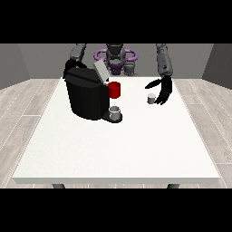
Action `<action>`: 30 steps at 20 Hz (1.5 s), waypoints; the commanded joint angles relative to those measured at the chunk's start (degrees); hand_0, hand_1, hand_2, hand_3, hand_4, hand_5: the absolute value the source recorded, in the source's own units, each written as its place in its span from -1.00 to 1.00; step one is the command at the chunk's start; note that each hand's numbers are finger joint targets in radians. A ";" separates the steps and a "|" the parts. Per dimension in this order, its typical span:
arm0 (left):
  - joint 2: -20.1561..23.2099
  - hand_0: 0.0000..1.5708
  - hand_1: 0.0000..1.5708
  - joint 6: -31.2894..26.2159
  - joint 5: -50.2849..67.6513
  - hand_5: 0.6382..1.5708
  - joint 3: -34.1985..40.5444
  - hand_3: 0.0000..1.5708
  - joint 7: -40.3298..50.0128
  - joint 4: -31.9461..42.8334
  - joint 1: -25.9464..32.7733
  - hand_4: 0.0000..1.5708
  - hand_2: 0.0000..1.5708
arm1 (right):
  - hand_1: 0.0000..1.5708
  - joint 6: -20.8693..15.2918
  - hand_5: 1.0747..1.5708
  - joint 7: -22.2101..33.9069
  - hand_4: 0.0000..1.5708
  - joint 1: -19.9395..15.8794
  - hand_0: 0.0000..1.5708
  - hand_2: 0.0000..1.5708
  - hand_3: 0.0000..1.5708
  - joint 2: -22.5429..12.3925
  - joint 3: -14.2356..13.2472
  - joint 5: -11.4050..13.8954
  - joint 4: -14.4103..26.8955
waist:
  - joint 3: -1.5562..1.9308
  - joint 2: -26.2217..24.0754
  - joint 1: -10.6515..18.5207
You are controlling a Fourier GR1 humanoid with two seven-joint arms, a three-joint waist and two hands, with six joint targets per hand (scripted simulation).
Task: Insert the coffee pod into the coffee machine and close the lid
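Front view: white table (pixel 118 149) fills most of the frame, robot (pixel 116 56) small at the far edge.

Coffee machine (pixel 86 94): black, sits far-left of table centre. Its lid (pixel 100 71) is up, tilted, light grey underside showing. A red part (pixel 114 89) sits at the machine's right side just under the lid; can't tell if it's a holder or a cup. Small grey cup (pixel 115 112) stands on the machine's drip base (pixel 112 118) at the near-right.

Coffee pod (pixel 151 98): small, grey, upright on the table, right of the machine and well apart from it. Not in the machine.

Hand at the view's right (pixel 163 90): black, fingers spread and pointing down, thumb out to the left. Sits just beside the pod on its right; thumb and fingers bracket it from above and the side, holding nothing. Contact with the pod: can't tell.

Hand at the view's left (pixel 70 67): mostly hidden behind the machine's far-left top corner. Finger state: can't tell.
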 commanded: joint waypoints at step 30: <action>1.55 0.87 0.87 8.80 -15.00 1.00 -3.45 0.80 -9.85 9.67 -10.85 -0.23 0.87 | -1.00 0.33 1.00 -3.37 -0.45 -1.12 -1.00 -1.00 -1.00 -0.13 -2.34 -3.42 5.25 | 0.02 0.00 -0.76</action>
